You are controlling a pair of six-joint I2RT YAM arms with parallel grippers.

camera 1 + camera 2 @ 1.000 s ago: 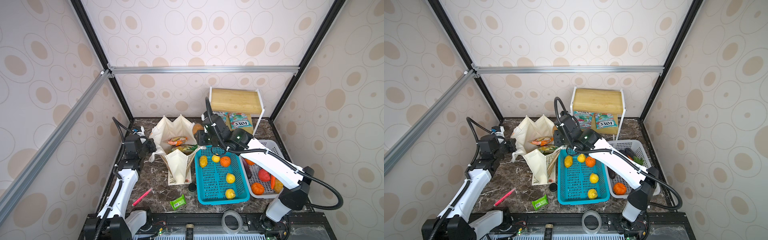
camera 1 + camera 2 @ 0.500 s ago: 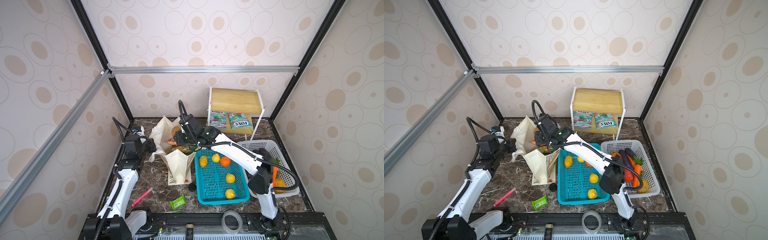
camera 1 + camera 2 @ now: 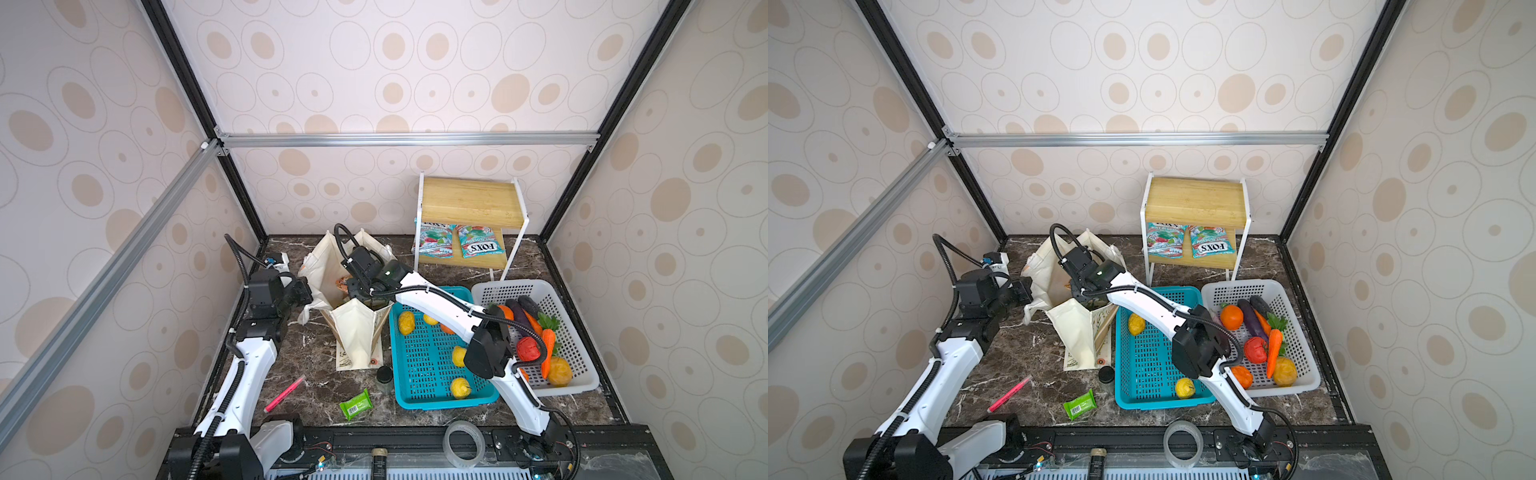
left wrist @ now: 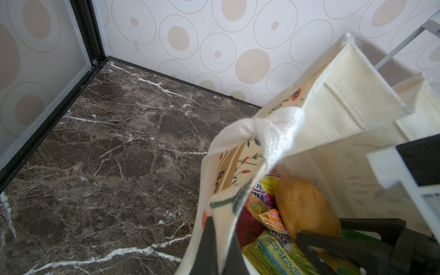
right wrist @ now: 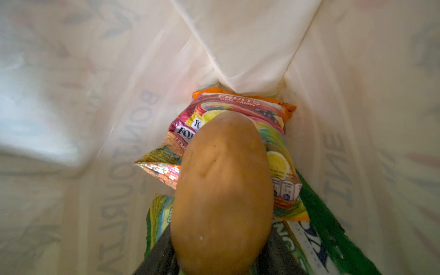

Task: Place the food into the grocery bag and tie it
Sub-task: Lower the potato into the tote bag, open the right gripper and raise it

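The cream grocery bag (image 3: pixel 357 332) (image 3: pixel 1079 336) stands open at the back left of the table. My left gripper (image 3: pixel 309 293) (image 4: pixel 221 252) is shut on its left rim (image 4: pixel 226 202), one finger outside and one inside. Reaching down into the bag's mouth, my right gripper (image 3: pixel 357 291) (image 5: pixel 220 252) has a brown potato (image 5: pixel 221 190) (image 4: pixel 304 209) between its fingers (image 5: pixel 162 252). Under the potato lie an orange-red snack packet (image 5: pixel 238 107) and green packets (image 5: pixel 328 226) (image 4: pixel 269 252) on the bag's floor.
A blue basket (image 3: pixel 440 401) with yellow fruit sits right of the bag, and a white basket (image 3: pixel 582 384) of vegetables beyond it. A bamboo shelf (image 3: pixel 469 199) holds two candy packets (image 3: pixel 478 247). A green packet (image 3: pixel 355 405), pink pen (image 3: pixel 284 392) and dark jar (image 3: pixel 384 376) lie in front.
My right arm swung left from above the blue basket and lowered the potato into the bag. The left gripper kept its hold on the rim.
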